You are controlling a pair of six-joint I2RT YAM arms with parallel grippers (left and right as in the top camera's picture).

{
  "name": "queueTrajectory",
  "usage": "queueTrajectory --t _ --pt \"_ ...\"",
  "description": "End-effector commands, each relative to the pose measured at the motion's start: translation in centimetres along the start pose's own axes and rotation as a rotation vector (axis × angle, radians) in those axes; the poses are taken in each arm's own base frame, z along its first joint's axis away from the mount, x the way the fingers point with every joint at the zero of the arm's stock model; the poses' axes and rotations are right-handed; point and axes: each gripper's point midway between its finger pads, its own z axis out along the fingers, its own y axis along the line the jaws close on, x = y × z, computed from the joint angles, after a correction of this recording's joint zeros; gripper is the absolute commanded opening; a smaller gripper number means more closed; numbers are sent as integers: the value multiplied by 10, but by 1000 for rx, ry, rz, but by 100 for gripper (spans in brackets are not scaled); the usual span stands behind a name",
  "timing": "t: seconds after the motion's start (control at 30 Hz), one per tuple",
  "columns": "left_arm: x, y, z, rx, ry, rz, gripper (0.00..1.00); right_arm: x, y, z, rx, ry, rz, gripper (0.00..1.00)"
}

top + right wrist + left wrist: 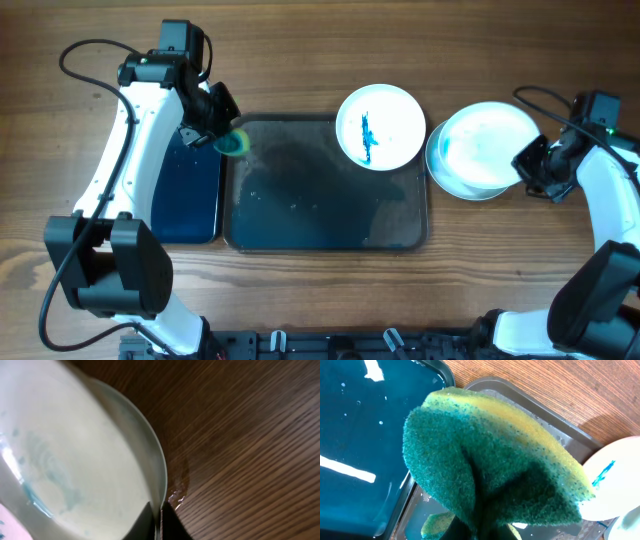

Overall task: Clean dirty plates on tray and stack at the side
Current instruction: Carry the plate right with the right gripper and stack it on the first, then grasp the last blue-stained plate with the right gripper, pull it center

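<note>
Carrying everything: a wooden worktop point(320, 50). Lying at its centre: a dark grey tray point(325, 215), wet with scattered droplets. Touching that tray's 9 o'clock edge: a narrower water tray point(190, 200) holding blue-green liquid. Sitting on the wood at 3 o'clock of the grey tray, just beside its rim: a plate, with a second held up over it, pale, showing faint blue smears in the right wrist view. Resting at the grey tray's 1 o'clock corner and overhanging the far rim: a white dirty plate point(380, 125), carrying a blue streak across its middle. Hanging over the grey tray's 11 o'clock corner: a yellow-and-green sponge point(232, 143), folded. Clamping that sponge from 9 o'clock: the left gripper point(222, 138), fingers closed on it. Pinching the upper plate's 3 o'clock rim: the right gripper point(520, 162), jaws drawn almost together on the plate edge. Glistening on the wood just beside that rim: a small wet patch point(176, 497).
</note>
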Motion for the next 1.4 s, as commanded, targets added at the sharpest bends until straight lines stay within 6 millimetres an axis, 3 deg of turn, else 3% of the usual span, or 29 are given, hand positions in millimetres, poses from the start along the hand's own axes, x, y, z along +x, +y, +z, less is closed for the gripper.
queueTrajectory --t 0.0,0.03,0.13,0.2,0.23,0.27,0.37,0.4,0.5,0.57,0.7,0.83,0.9,1.0,1.37 --pt "-2 1 -2 -4 -13 -8 4 9 4 9 -27 48 -35 28" --pt "-2 1 -2 -4 -13 -8 4 9 4 9 -27 50 -35 41" --pt "-2 1 -2 -3 -13 -8 4 13 14 4 -72 75 -71 46" --pt "-3 0 -2 -2 -16 -8 4 11 32 -10 -103 72 -149 46" --pt "-3 0 -2 -2 -16 -8 4 8 47 -19 -128 52 -215 47" --pt "-3 0 -2 -1 -17 -8 4 8 70 -30 -182 34 -307 55" --pt "-4 -1 -2 3 -22 -7 4 20 143 -64 -333 -14 -587 68" --pt "-4 -1 -2 3 -22 -7 4 24 158 -68 -340 -26 -634 69" --pt "-4 -1 -2 2 -22 -7 4 31 205 -61 -327 -45 -782 69" --pt "-4 -1 -2 2 -22 -6 4 37 222 -43 -314 -9 -870 69" --pt "-5 0 -2 -5 -26 -3 4 34 220 10 -218 52 -973 63" --pt "-5 0 -2 -4 -26 -3 4 30 208 45 -135 80 -1035 55" --pt "-5 0 -2 -4 -26 -3 4 30 210 54 -136 84 -1041 51" --pt "-5 0 -2 -4 -26 -3 4 31 210 67 -139 95 -1040 36" --pt "-5 0 -2 -4 -26 -3 4 34 207 87 -150 71 -1031 21"
